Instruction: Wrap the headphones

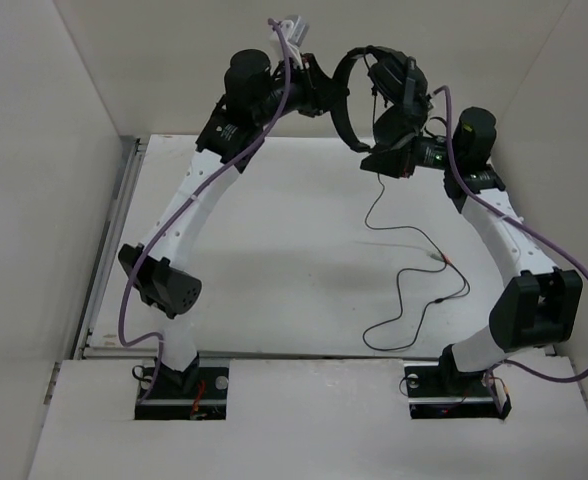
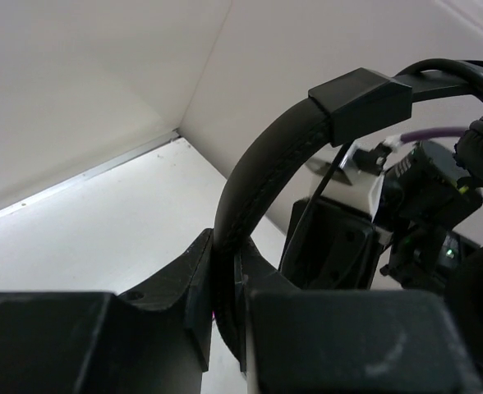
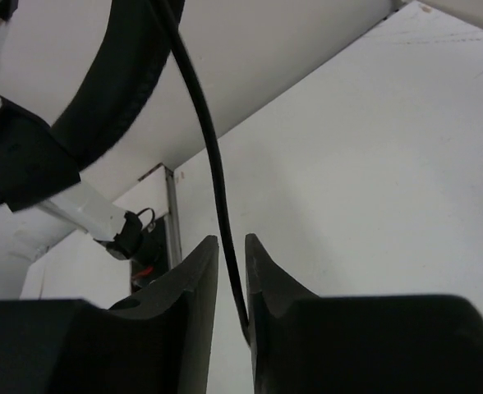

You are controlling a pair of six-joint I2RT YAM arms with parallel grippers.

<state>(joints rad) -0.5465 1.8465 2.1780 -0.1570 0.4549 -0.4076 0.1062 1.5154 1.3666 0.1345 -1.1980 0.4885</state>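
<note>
A: Left gripper (image 2: 225, 281) is clamping the headphones (image 2: 256, 190) by the headband, holding them in the air over the table (image 1: 274, 260).
B: Right gripper (image 3: 232, 264) is slightly open around their cable (image 3: 210, 139); the slack is trailing onto the table.

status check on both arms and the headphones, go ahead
Left end effector shut on headphones headband, held aloft. Right end effector slightly open around cable. Cable tail loose on table, unwrapped. Nothing in the way.
</note>
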